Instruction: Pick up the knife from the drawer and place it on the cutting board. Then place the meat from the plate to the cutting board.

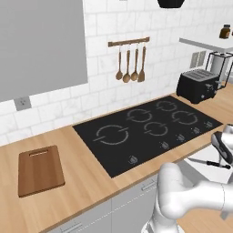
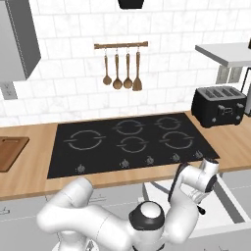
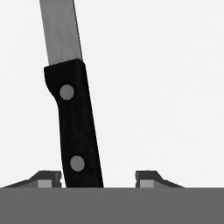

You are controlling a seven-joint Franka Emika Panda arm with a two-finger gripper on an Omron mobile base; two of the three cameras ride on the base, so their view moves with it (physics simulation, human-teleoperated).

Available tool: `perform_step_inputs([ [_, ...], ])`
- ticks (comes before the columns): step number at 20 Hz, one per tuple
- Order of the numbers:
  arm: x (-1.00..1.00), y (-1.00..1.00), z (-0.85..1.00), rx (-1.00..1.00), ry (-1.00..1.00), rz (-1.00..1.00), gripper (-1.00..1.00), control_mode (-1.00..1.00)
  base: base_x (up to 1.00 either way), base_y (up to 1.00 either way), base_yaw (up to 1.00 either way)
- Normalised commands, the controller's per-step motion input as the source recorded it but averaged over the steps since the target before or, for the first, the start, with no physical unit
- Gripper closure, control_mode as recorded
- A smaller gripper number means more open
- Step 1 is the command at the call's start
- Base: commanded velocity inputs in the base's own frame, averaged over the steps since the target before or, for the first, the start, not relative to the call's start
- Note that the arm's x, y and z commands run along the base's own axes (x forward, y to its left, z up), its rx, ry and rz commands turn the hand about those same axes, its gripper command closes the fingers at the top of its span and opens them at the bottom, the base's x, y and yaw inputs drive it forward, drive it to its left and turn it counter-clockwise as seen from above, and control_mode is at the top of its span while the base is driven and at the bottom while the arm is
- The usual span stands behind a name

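The knife (image 3: 74,127) lies on the white floor of the open drawer (image 1: 200,172), black handle toward me and grey blade pointing away. My gripper (image 3: 98,177) is open and straddles the handle's end; the left fingertip (image 3: 48,176) sits right beside it and the right one stands off with a gap. From the left base view the knife (image 1: 214,163) shows just under the hand (image 1: 224,146). The brown cutting board (image 1: 40,169) rests bare at the counter's left end, and its corner (image 2: 10,152) shows in the right base view. The meat and its plate are out of view.
A black cooktop (image 1: 145,127) fills the middle of the wooden counter. A black toaster (image 1: 198,85) stands at its right, with wooden spoons (image 1: 131,63) hanging on the wall. The drawer's white rim (image 2: 230,201) lies beside my wrist (image 2: 198,181).
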Motion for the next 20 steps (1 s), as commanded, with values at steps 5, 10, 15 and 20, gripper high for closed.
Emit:
perform_step_inputs([
  [5, -0.43, 0.1, -0.83, 0.0, -0.02, -0.02, 1.0, -1.0, 0.0, 0.0, 0.0],
  [10, -0.28, 0.0, -0.75, 0.0, 0.0, -0.02, 1.0, -1.0, 0.0, 0.0, 0.0],
  [15, -0.04, -0.05, -0.09, 0.0, 0.0, 0.01, 1.0, -1.0, 0.0, 0.0, 0.0],
  [20, -0.34, -0.33, 0.0, 0.0, 0.0, 0.09, 1.0, -1.0, 0.0, 0.0, 0.0],
])
